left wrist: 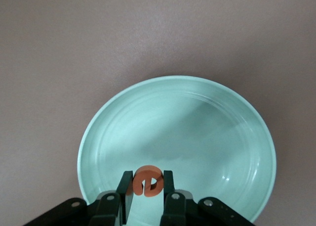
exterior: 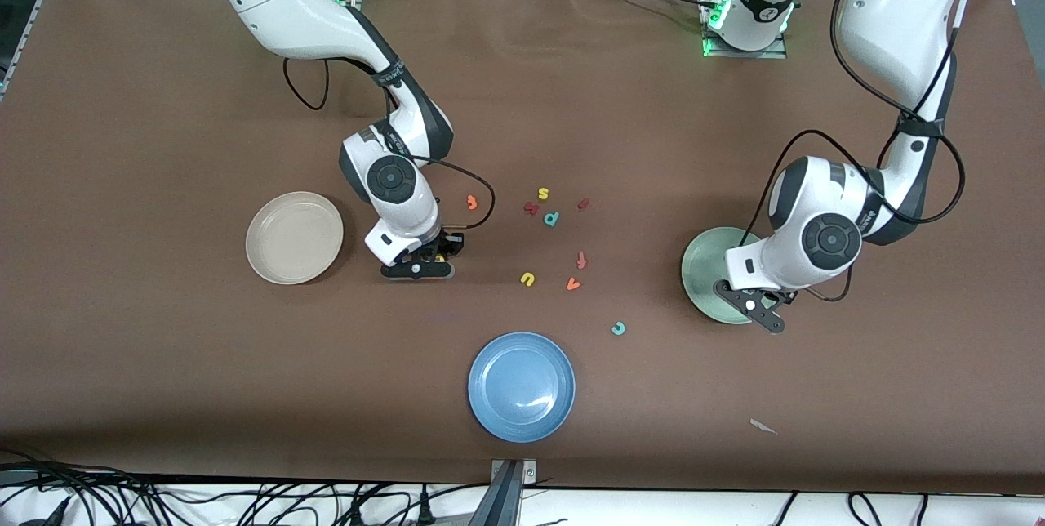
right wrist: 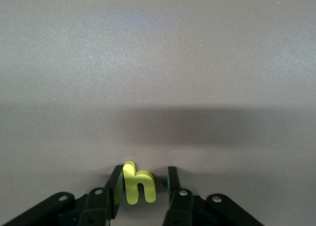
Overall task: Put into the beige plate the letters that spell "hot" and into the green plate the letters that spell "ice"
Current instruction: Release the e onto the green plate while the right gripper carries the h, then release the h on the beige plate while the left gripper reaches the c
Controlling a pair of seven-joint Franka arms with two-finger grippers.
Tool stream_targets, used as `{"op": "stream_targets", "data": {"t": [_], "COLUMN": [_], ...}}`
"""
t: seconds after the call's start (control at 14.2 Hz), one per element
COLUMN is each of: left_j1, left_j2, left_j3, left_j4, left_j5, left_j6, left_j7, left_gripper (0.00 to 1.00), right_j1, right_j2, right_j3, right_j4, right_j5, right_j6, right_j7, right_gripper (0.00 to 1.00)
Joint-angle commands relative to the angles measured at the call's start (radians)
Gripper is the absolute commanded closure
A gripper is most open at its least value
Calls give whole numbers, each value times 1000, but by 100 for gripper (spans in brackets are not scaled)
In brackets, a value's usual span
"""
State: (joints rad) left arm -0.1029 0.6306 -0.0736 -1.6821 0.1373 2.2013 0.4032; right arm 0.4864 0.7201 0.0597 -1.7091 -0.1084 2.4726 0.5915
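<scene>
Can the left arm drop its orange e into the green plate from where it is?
Probably yes. The left gripper holds the orange e right over the green plate, and the plate looks bare beneath it, with nothing in the way.

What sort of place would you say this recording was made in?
Most likely a robotics lab bench. Two arms are bolted along one edge of a brown-covered table, cables trail along the edge nearest the front camera, and the props are staged: foam letters such as the u and plain plates such as the blue plate.
</scene>
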Motion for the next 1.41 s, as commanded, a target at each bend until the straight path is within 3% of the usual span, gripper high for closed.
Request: {"op": "stream_targets", "data": {"t": [0.0,0.21,0.28,0.35,0.42,0.78,0.99,1.34], "left_j1": [5,-6,-6,-6,-9,-17,-30,-119], "left_j2": [43,61,61,61,55,8,33,142], "left_j3": [-5,-5,-6,-8,-9,-61,-94,-92], "left_j4": [35,48,48,51,51,64,195,323], "left_j5": [27,25,24,22,25,11,-16,-21], "left_j6": [0,8,8,9,8,-3,-90,-83], "left_j7": [14,14,14,12,14,-6,-12,-12], "left_gripper": [95,92,81,36,0,0,0,0], "right_j1": [17,24,24,24,24,17,-11,-80], "right_j2": [35,41,42,41,41,30,-4,-141], "right_j3": [0,0,0,0,0,0,-1,-11], "right_j4": [22,26,26,26,26,52,92,47], "right_j5": [15,18,18,18,18,24,33,68], "right_j6": [29,49,49,49,49,31,-72,-225], "right_j7": [14,36,37,39,37,19,5,-165], "right_gripper": [65,74,76,80,84,91,96,100]}}
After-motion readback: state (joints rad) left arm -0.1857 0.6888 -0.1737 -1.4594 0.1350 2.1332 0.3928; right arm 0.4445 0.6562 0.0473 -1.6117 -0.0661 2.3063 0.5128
